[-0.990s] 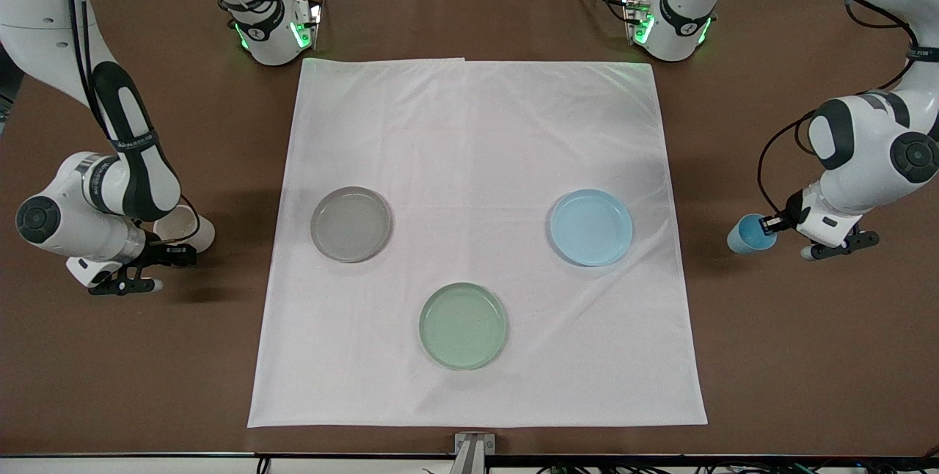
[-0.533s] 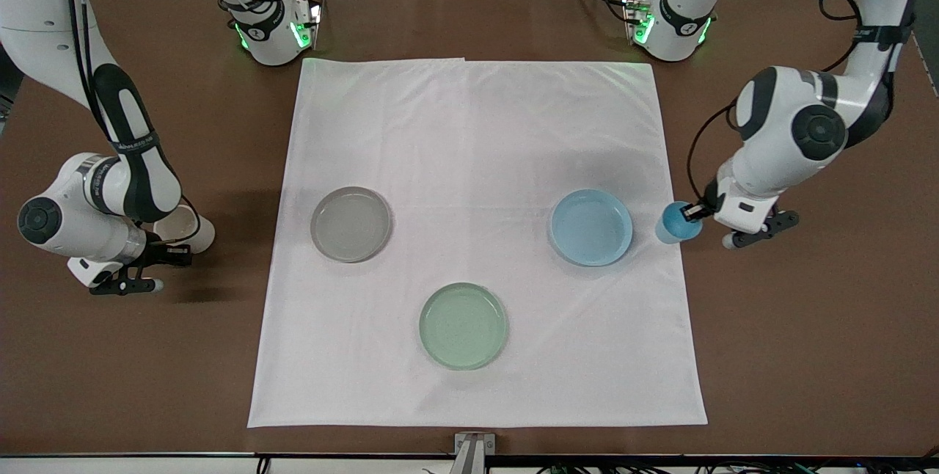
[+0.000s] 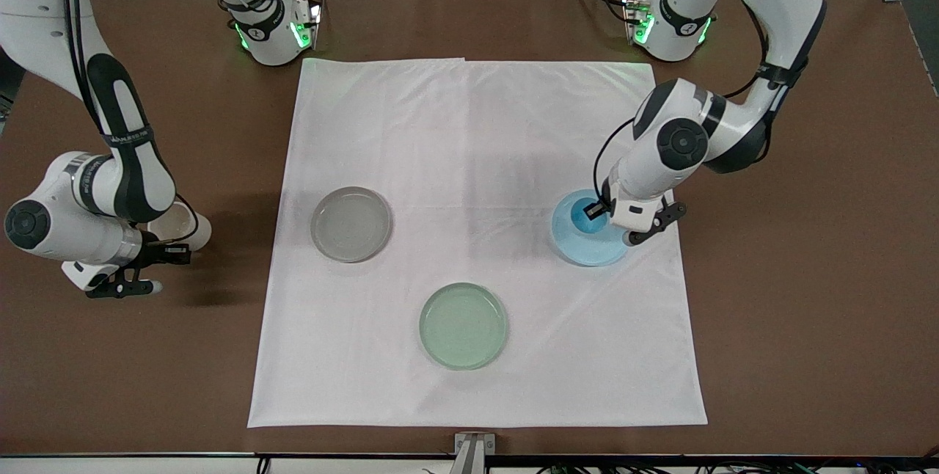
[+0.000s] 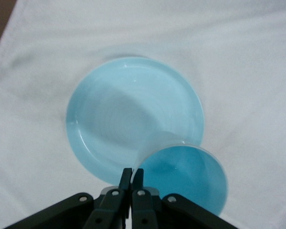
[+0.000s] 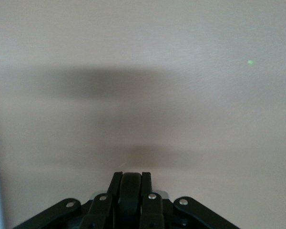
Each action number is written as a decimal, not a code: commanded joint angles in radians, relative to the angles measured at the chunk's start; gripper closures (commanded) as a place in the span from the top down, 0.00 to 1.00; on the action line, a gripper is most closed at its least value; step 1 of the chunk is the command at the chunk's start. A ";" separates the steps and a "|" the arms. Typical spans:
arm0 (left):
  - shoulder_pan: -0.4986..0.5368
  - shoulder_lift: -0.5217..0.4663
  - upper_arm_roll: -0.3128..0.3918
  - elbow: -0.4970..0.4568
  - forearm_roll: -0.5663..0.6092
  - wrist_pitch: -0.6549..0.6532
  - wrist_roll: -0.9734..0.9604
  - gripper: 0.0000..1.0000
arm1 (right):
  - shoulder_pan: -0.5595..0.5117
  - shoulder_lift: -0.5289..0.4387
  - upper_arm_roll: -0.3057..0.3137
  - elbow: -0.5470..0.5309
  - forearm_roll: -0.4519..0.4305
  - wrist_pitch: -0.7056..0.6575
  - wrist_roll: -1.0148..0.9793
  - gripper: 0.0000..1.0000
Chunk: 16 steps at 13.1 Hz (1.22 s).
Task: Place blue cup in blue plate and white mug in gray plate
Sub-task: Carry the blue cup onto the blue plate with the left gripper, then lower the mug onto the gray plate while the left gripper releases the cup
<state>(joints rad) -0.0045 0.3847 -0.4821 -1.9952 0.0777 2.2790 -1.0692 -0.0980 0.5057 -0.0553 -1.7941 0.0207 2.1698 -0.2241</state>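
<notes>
My left gripper [image 3: 596,210] is shut on the rim of the blue cup [image 3: 585,221] and holds it upright over the blue plate [image 3: 587,250], toward the plate's edge at the left arm's end. In the left wrist view the fingers [image 4: 132,174] pinch the cup's wall [image 4: 186,174] above the plate [image 4: 128,114]. My right gripper [image 3: 172,252] is shut on the dark handle [image 5: 131,188] of the white mug [image 3: 180,228], over the brown table off the cloth at the right arm's end. The gray plate [image 3: 351,224] lies empty on the cloth.
A pale green plate [image 3: 463,325] lies on the white cloth [image 3: 469,129], nearer to the front camera than the other two plates. Both arm bases [image 3: 275,30] stand at the table's back edge.
My left arm has carried the blue cup from the brown table across the cloth's edge to over the blue plate. My right arm with the mug has shifted only slightly.
</notes>
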 commanded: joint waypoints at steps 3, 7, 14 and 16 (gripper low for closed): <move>-0.009 0.083 0.007 0.033 0.116 -0.006 -0.080 0.00 | 0.266 -0.145 0.002 0.021 -0.004 -0.231 0.338 0.12; -0.002 0.092 0.007 0.030 0.117 -0.009 -0.080 0.31 | 0.484 -0.096 0.002 0.018 0.004 -0.107 0.577 0.12; -0.003 0.039 0.005 0.204 0.119 -0.136 -0.072 0.99 | 0.505 0.063 0.003 0.019 0.059 0.096 0.582 0.12; 0.001 0.026 0.000 0.324 0.138 -0.256 -0.045 1.00 | 0.517 0.082 0.003 0.021 0.067 0.119 0.582 0.12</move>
<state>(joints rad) -0.0010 0.4287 -0.4763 -1.7782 0.1776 2.1387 -1.1220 0.4120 0.5816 -0.0546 -1.7776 0.0659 2.2713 0.3614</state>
